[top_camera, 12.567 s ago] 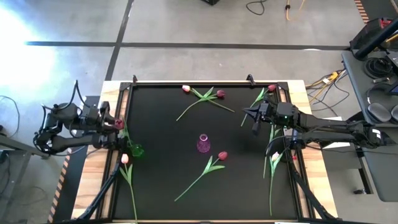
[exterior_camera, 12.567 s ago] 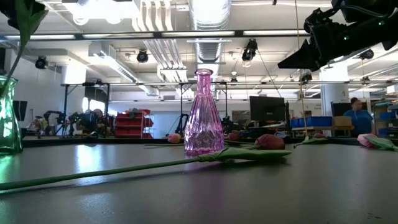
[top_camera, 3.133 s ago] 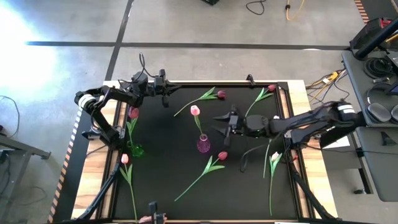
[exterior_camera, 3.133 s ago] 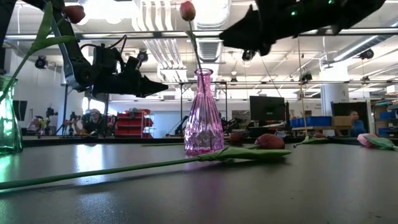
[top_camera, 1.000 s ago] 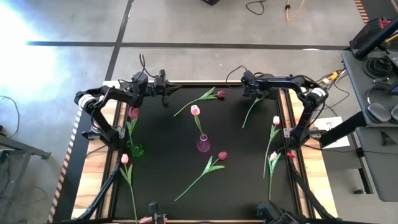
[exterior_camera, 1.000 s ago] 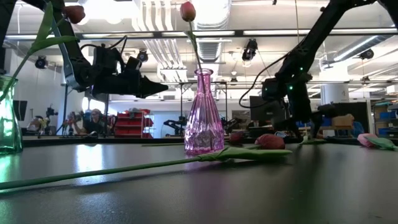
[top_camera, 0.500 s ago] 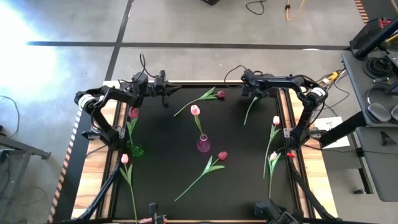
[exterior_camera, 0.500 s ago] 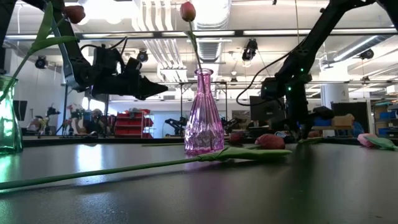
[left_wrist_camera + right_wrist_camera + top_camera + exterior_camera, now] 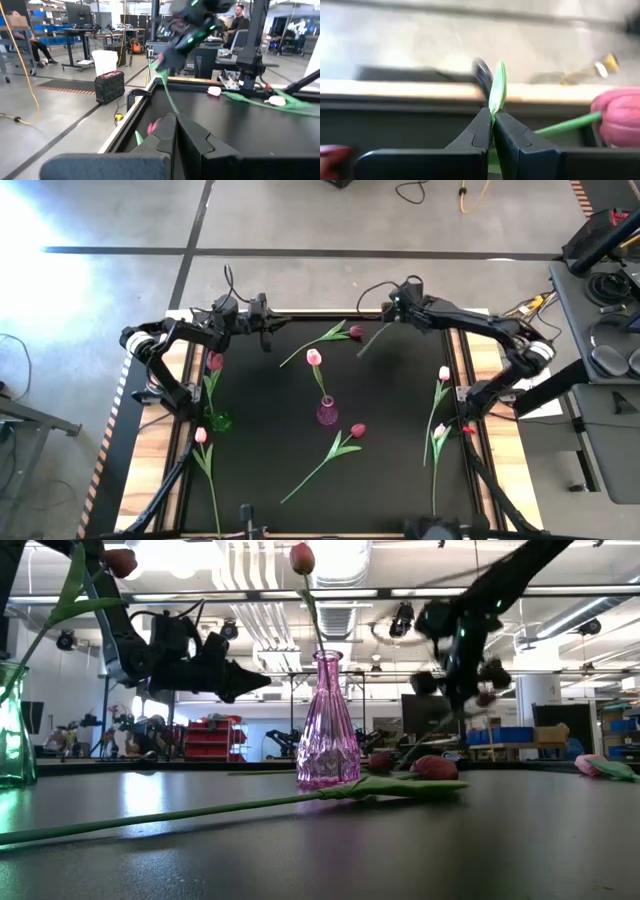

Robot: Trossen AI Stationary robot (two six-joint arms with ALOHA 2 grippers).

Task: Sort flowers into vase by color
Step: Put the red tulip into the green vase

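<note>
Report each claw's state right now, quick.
Left claw: shut, nothing visibly held, hovering over the table's far left edge.
Right claw: shut on a flower, pinching its green leaf, lifted near the far edge.

you're running two dark, slim jointed arms with loose black cables looping off them. the right arm [image 9: 470, 320] has a pale band near one joint. each wrist ends in matte black, wedge-shaped fingers [image 9: 480, 132].

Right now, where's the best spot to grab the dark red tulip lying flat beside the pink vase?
Take the dark red tulip by its bare stem, below the leaves, coming straight down with fingers across it. It lies flat, its thin stem running diagonally away from the pink vase.
</note>
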